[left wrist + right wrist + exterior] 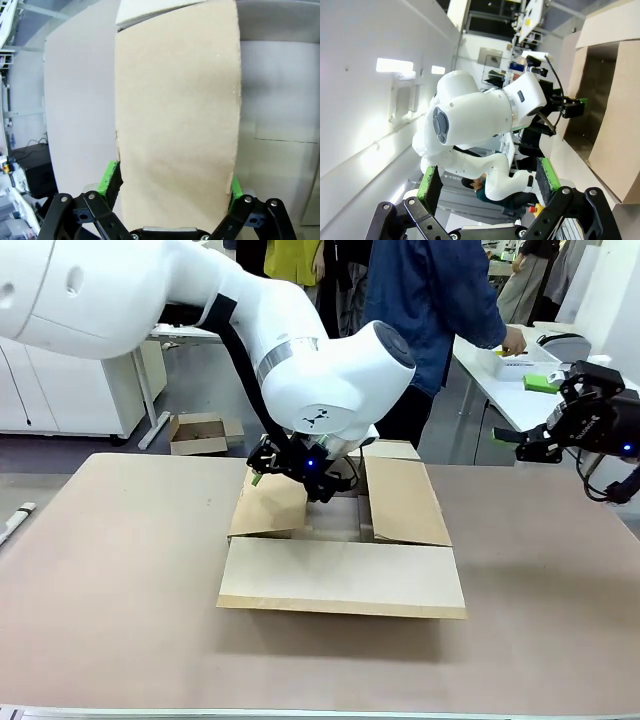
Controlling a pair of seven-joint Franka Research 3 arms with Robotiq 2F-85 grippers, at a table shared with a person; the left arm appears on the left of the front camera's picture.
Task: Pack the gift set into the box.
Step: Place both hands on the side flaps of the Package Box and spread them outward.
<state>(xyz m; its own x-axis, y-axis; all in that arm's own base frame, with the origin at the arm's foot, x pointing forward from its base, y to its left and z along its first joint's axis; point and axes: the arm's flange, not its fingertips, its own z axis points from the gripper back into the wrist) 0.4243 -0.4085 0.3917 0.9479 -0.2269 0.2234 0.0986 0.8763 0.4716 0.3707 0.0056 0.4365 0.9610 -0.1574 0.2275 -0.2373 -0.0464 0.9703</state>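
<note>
Tan matting covers the table (120, 630) from its near edge right round the box (405, 502), which sits at the middle of the surface. The box is a plain brown cardboard carton, its mouth facing up and all four flaps open. Its long axis runs side to side, parallel to the table's near edge.

The near flap (340, 578) lies folded out flat toward the camera. The right flap (430, 525) folds inward over the box's mouth, the far flap (392, 450) shows behind the arm, and the left flap (268, 508) stands tilted up. A pale patch shows in the box's mouth, too hidden to make out.

Over the box's left side, the left arm bends down and its left gripper (172, 175) meets the left flap. The jaws are spread wide, and the cardboard fills the space between the green pads (110, 177). Whether the pads press on it cannot be told.

Well to the right of the box, the right gripper (489, 180) hangs above the table, jaws spread wide with nothing between them.

Beyond the box, a person (430, 300) in a blue top stands turned toward a white side table (500, 405) to the box's far right. To the box's far left, a small open carton (197, 432) sits on the grey floor, with white cabinets (70, 390) further left.
</note>
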